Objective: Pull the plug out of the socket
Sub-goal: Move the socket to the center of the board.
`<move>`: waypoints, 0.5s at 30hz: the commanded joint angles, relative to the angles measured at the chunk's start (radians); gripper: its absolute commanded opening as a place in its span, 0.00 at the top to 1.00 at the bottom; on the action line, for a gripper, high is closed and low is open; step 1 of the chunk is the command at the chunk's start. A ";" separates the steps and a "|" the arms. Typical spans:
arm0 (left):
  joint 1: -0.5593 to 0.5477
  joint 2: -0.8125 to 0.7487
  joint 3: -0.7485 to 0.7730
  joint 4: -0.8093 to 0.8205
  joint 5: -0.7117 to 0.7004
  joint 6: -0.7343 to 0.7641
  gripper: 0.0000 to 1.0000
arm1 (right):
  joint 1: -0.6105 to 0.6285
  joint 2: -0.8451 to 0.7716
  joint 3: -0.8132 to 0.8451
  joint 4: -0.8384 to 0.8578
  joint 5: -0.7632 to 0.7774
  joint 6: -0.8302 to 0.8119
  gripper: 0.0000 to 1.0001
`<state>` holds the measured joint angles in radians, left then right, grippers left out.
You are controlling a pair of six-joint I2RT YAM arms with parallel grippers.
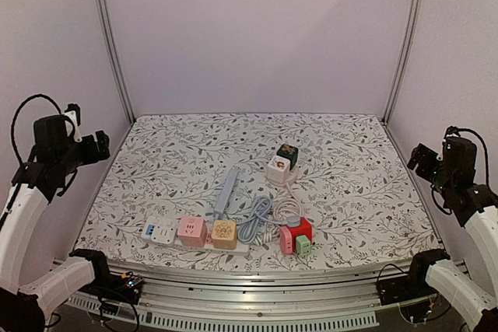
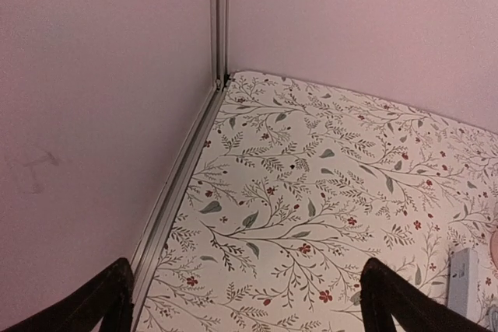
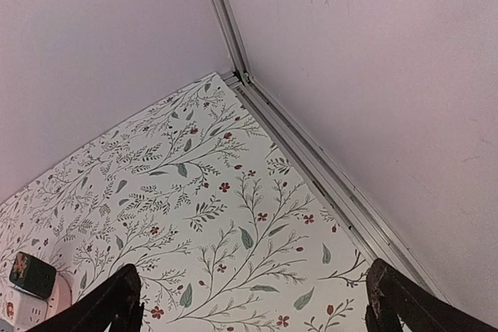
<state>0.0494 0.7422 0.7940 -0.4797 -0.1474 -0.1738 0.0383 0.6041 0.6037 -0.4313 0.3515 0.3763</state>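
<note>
Near the front edge a white power strip [image 1: 194, 240] carries a white adapter [image 1: 159, 232], a pink cube [image 1: 192, 230] and a yellow cube [image 1: 224, 233]. A red cube socket [image 1: 295, 235] has a green plug [image 1: 303, 245] on its front. Farther back a white cube socket [image 1: 278, 169] bears a dark green plug [image 1: 287, 154], which also shows in the right wrist view as the dark green plug [image 3: 31, 274]. My left gripper [image 1: 97, 148] hangs open high at the left wall. My right gripper [image 1: 416, 157] hangs open at the right wall. Both are far from the sockets.
A grey-blue strip [image 1: 226, 190] lies mid-table, its end showing in the left wrist view as the grey-blue strip [image 2: 463, 281]. Coiled blue and white cables [image 1: 268, 215] lie between the strips. Metal frame posts [image 1: 113, 44] stand at the back corners above the floral tablecloth [image 1: 179, 153].
</note>
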 commanded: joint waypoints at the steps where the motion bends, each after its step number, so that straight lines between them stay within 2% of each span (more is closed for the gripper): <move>1: -0.004 -0.012 0.019 -0.016 -0.011 -0.013 0.00 | 0.003 0.012 0.025 -0.012 -0.034 -0.015 0.01; 6: -0.007 -0.026 0.018 -0.006 -0.013 -0.032 0.00 | 0.003 0.025 0.035 -0.006 -0.080 -0.027 0.01; 10: -0.024 -0.045 0.010 0.011 0.080 -0.088 0.01 | 0.003 0.071 0.076 -0.016 -0.197 -0.039 0.01; 13: -0.078 -0.071 -0.044 0.055 0.119 -0.169 0.00 | 0.014 0.150 0.126 -0.054 -0.294 -0.031 0.01; 15: -0.129 -0.074 -0.074 0.073 0.112 -0.239 0.00 | 0.053 0.209 0.154 -0.085 -0.306 -0.023 0.01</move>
<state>-0.0025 0.6834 0.7776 -0.4522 -0.0837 -0.2825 0.0441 0.7334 0.6960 -0.4538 0.1574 0.3511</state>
